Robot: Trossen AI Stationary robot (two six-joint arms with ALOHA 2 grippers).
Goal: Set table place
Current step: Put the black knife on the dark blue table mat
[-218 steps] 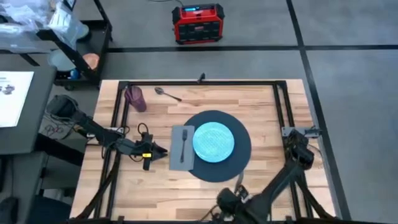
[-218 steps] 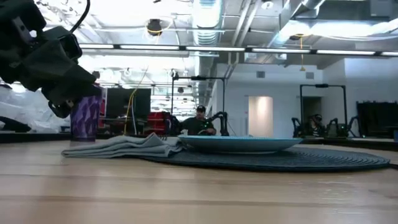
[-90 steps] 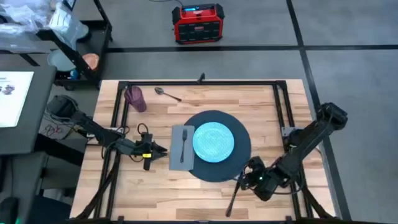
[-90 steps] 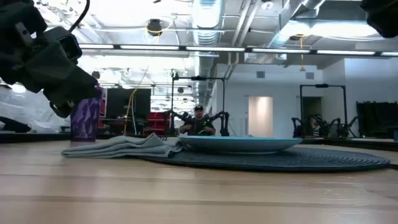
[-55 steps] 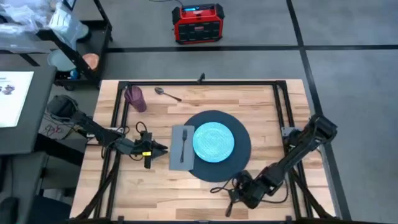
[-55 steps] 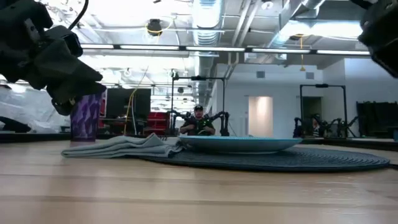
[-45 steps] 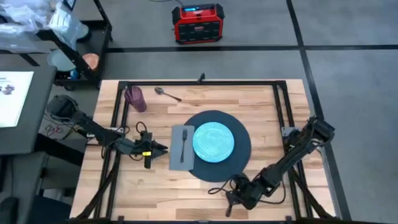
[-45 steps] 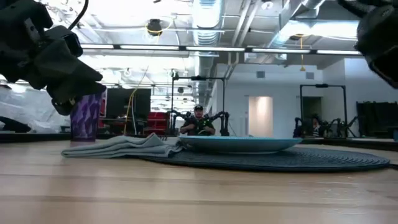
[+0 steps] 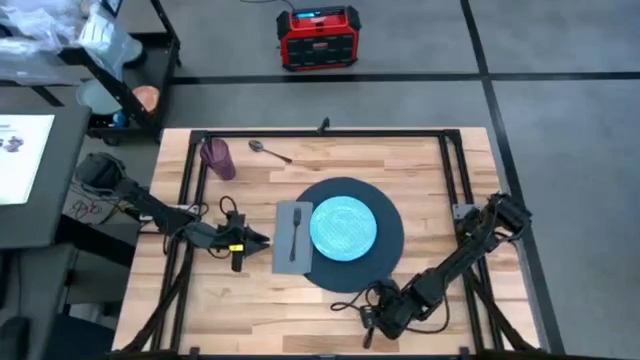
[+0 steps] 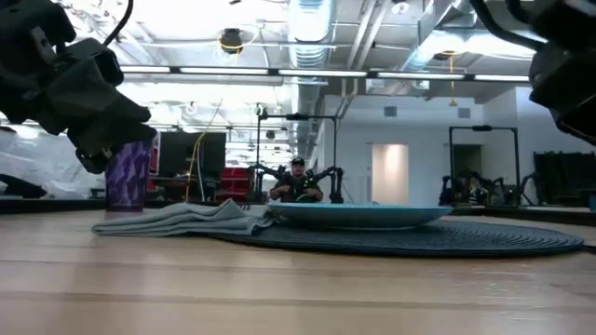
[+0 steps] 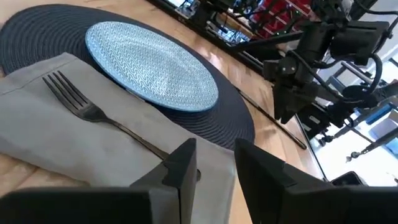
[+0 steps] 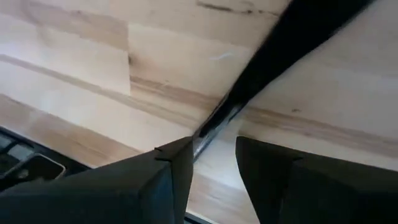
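High view: the table (image 9: 420, 160) is seen from straight above, and the place (image 9: 385, 215) — a round dark mat — lies near the middle of its wood top, with a light blue plate (image 9: 343, 227) set on it. A grey napkin (image 9: 284, 248) lies against the mat's left edge, partly overlapping it, and a fork (image 9: 296, 233) rests on the napkin. Beyond the mat, toward the far left corner of the table, a purple cup (image 9: 217, 157) stands upright and a spoon (image 9: 269, 151) lies just beside it. The left gripper (image 9: 262, 240) is held just left of the napkin, well clear of the mat's rim; in the left wrist view its fingers (image 11: 180, 168) are seen parted by a narrow gap above the near end of the napkin, with nothing between them. The right gripper (image 9: 372, 318) is lowered at the front of the table, just below the mat's near edge and apart from it, over a dark knife (image 9: 369, 326) that lies on the bare wood. In the right wrist view the knife (image 12: 273, 46) runs slantwise across the planks and down between the spread fingers (image 12: 171, 171); whether the fingers touch it cannot be told. In the low view the plate (image 10: 358, 216) sits on the mat and a person is seated far behind it.
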